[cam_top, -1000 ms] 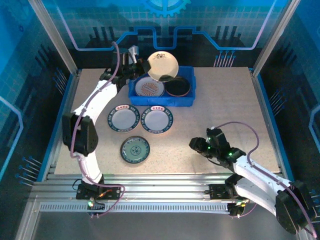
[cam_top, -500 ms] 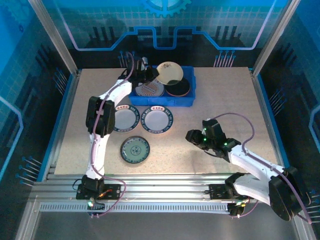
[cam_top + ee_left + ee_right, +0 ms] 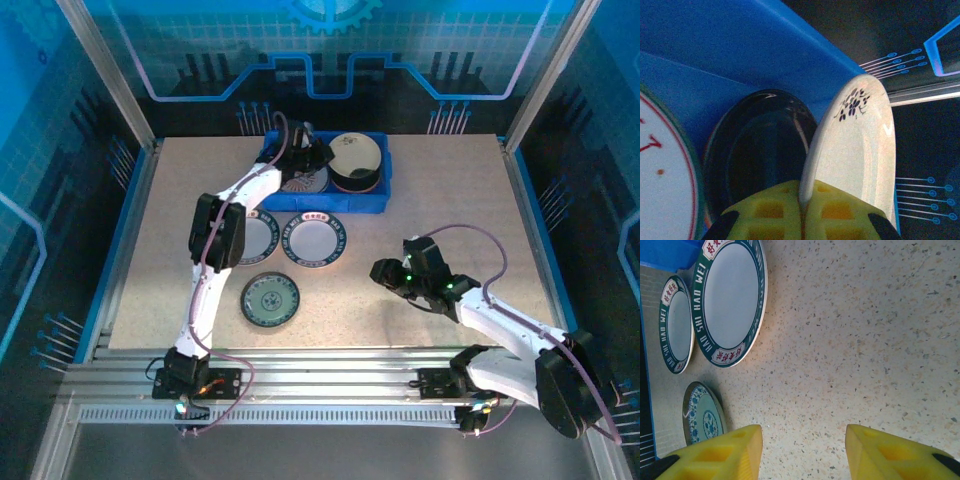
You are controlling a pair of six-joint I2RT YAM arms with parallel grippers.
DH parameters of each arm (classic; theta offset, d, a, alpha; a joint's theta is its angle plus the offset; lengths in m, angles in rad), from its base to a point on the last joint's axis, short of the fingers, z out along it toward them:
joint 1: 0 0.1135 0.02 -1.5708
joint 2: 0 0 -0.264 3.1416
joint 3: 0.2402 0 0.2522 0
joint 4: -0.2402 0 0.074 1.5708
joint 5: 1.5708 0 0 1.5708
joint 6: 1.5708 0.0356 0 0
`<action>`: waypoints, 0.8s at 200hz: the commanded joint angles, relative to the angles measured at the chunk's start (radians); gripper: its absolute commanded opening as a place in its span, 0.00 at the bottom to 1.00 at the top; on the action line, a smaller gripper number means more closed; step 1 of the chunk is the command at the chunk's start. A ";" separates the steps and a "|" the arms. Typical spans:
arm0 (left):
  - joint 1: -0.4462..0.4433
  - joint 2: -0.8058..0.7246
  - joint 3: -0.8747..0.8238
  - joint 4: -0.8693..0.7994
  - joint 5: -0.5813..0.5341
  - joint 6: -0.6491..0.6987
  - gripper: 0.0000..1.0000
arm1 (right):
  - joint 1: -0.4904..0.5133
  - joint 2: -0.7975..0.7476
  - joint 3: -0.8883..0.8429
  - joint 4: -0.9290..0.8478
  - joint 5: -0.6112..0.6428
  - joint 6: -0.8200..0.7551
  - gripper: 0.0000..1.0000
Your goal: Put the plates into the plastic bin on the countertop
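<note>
- Pinching the near rim of the cream plate, the left gripper is clamped thin on that edge, and the plate tilts away ahead of it.
- It looks rigid, glazed, slick and chippable. An edge pinch is the only hold, and the plate may pivot in it.
- Just below-left, a dark plate lies in the plastic bin, leaving room on top.
- The right gripper hangs half-spread and empty over the flat speckled countertop, with green-rimmed plates beyond its left finger.

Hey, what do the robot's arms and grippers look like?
The left arm and right arm are white with black joints, each trailed by a purple cable. The left gripper and right gripper have yellow fingers with square recesses.
</note>
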 commanded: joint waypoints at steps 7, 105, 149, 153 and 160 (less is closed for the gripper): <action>-0.010 0.024 0.061 -0.055 -0.050 0.057 0.00 | -0.016 -0.018 0.008 -0.024 -0.007 -0.019 0.48; -0.014 0.078 0.106 -0.111 -0.071 0.053 0.00 | -0.022 -0.001 -0.008 0.005 -0.021 -0.012 0.48; -0.016 0.098 0.121 -0.150 -0.098 0.072 0.10 | -0.021 0.025 -0.008 0.023 -0.031 -0.007 0.48; -0.017 0.098 0.123 -0.153 -0.103 0.075 0.13 | -0.021 0.027 -0.006 0.024 -0.033 -0.005 0.48; -0.018 0.101 0.129 -0.160 -0.107 0.080 0.14 | -0.021 0.033 -0.005 0.028 -0.035 -0.004 0.49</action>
